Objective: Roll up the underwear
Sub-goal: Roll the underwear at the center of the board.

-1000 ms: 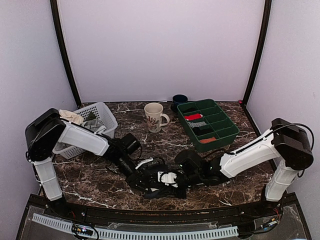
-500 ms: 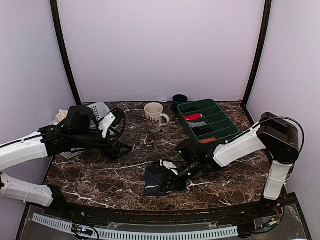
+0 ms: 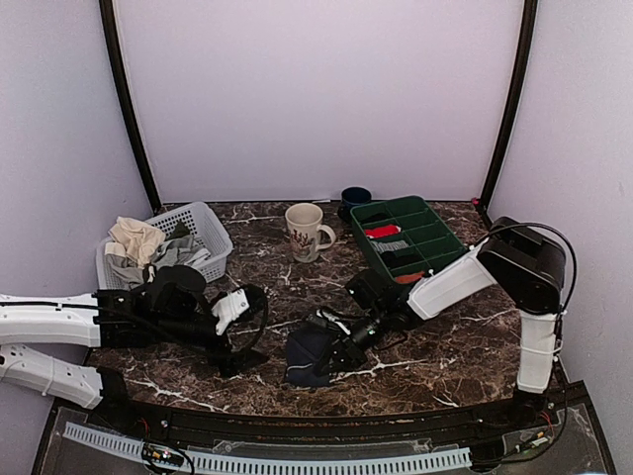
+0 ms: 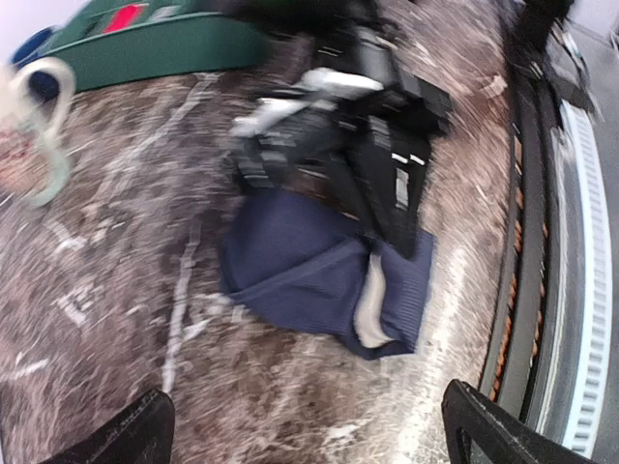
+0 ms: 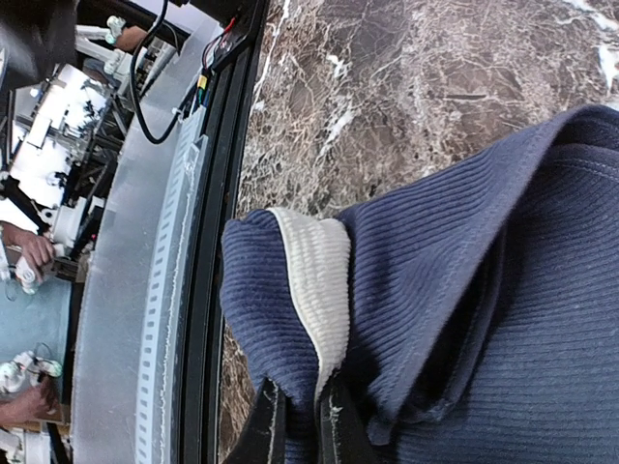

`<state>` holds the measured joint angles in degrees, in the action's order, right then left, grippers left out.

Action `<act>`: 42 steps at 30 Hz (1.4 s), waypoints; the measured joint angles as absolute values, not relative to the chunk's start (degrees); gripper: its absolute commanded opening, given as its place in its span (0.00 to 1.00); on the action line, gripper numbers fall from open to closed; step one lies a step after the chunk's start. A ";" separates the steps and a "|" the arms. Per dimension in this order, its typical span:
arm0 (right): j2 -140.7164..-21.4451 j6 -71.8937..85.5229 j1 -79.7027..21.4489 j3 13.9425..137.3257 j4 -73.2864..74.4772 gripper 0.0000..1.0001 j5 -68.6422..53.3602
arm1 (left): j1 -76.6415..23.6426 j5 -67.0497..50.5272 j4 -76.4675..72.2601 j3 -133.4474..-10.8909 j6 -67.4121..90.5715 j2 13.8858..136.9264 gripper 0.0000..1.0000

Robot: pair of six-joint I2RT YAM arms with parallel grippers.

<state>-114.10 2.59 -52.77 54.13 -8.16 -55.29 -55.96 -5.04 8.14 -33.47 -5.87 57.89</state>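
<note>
The navy underwear (image 3: pixel 303 358) lies bunched on the marble table (image 3: pixel 450 348), at 6 o'clock from the mug (image 3: pixel 304 232). The right gripper (image 5: pixel 300 427) is clenched on its cloth beside the cream waistband (image 5: pixel 314 280). The left gripper (image 4: pixel 305 437), at 9 o'clock from the underwear, stands wide apart and grasps nothing.

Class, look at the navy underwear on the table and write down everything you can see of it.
The underwear is dark navy, soft ribbed cloth with a cream waistband along one edge. It lies crumpled and partly folded over itself on the marble table, near the front edge, and is not yet rolled. The right gripper is shut on it, pinching the cloth beside the waistband. Apart from the table and the right gripper, nothing else touches it.
</note>
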 measured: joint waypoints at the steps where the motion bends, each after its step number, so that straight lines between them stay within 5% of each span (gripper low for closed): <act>1: -114.61 2.81 -52.64 54.48 -8.01 0.00 -55.88 | -57.98 -5.06 7.20 -32.88 -7.25 59.18 0.97; 6: -117.30 3.77 -51.48 56.23 -7.31 0.00 -59.22 | -64.38 -4.62 0.34 -32.86 -14.31 69.04 0.91; 12: -118.87 4.54 -50.96 57.39 -6.52 0.00 -60.84 | -68.29 -5.10 -4.29 -35.42 -20.99 80.51 0.68; 20: -119.31 5.26 -50.50 58.08 -5.37 0.00 -61.19 | -68.86 -5.02 -8.03 -40.88 -24.80 90.67 0.53; 27: -119.17 4.82 -50.46 58.17 -4.45 0.01 -60.60 | -68.16 -4.36 -7.38 -42.98 -21.71 93.84 0.19; 32: -118.45 3.92 -50.48 57.93 -4.03 0.21 -59.40 | -65.23 -9.32 -6.76 -42.98 -16.38 93.41 0.01; 42: -99.83 3.73 -50.59 44.80 -7.75 0.44 -42.72 | -53.89 -32.53 -3.95 -44.64 -5.91 96.23 0.00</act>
<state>-99.83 3.73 -50.59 44.80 -7.75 -42.72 -53.89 -32.53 -3.95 -44.64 -5.91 96.23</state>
